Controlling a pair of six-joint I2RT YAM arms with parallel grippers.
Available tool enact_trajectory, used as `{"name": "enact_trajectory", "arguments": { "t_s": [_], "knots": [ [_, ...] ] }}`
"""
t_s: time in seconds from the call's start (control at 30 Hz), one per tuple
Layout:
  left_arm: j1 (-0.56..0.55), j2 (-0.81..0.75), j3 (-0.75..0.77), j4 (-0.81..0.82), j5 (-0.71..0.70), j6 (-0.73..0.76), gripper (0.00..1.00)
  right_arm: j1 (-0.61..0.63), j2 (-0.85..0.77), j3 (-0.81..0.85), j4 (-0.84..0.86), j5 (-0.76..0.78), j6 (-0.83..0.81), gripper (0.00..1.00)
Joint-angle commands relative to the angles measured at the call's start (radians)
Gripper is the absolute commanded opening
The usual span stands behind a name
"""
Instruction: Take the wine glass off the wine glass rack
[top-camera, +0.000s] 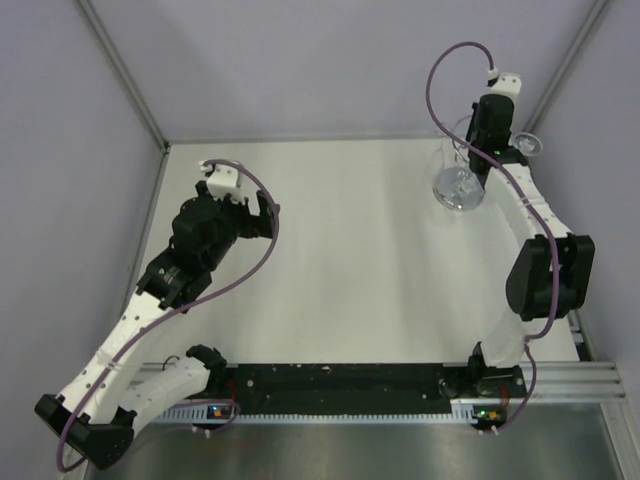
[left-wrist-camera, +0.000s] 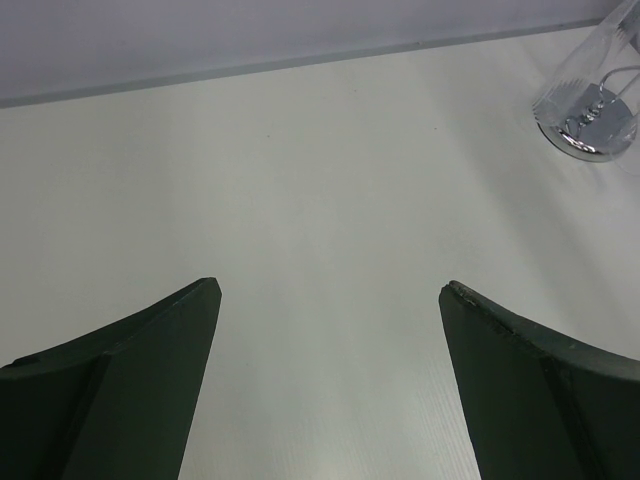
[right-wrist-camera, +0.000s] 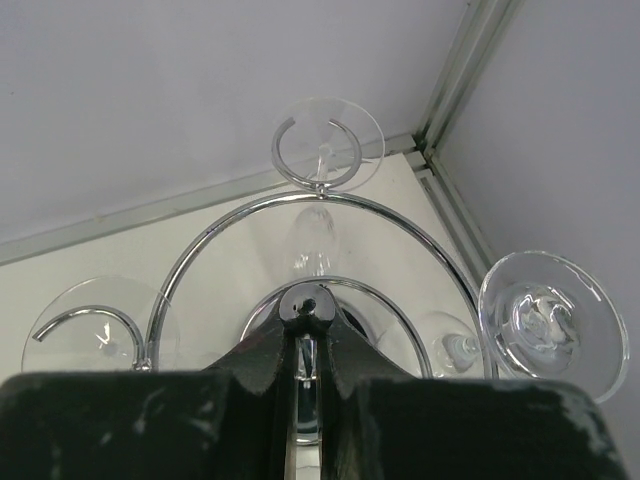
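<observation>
Right pincer (right-wrist-camera: 309, 325) pinches the rack (right-wrist-camera: 230, 220) post; left pincer (left-wrist-camera: 330, 288) is spread. Glass (right-wrist-camera: 553, 320) prob. light, slick, fragile; we grab it by the stem.

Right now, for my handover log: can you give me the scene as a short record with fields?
left end effector: open, over the table, apart from everything
right end effector: shut on rack, at its middle
rack place: far right corner of table, upright
glasses: three in view, hanging foot-up in the rings: back, left, right
task state: no glass taken off yet
</observation>
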Motion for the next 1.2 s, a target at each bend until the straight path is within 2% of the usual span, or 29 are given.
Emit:
{"name": "enact_trajectory", "arguments": {
  "t_s": [0.0, 0.43, 1.17],
  "knots": [
    [-0.002, -0.015, -0.004, 0.049, 0.017, -0.003, 0.97, 0.046, -0.116, 0.008, 0.073, -0.020, 0.007, 0.00],
    [-0.002, -0.028, -0.006, 0.048, 0.020, -0.003, 0.97, 0.135, -0.173, 0.063, -0.053, -0.074, 0.053, 0.00],
    [-0.002, -0.034, -0.010, 0.049, 0.026, -0.007, 0.97, 0.438, -0.276, -0.054, -0.022, 0.033, 0.002, 0.00]
  ]
}}
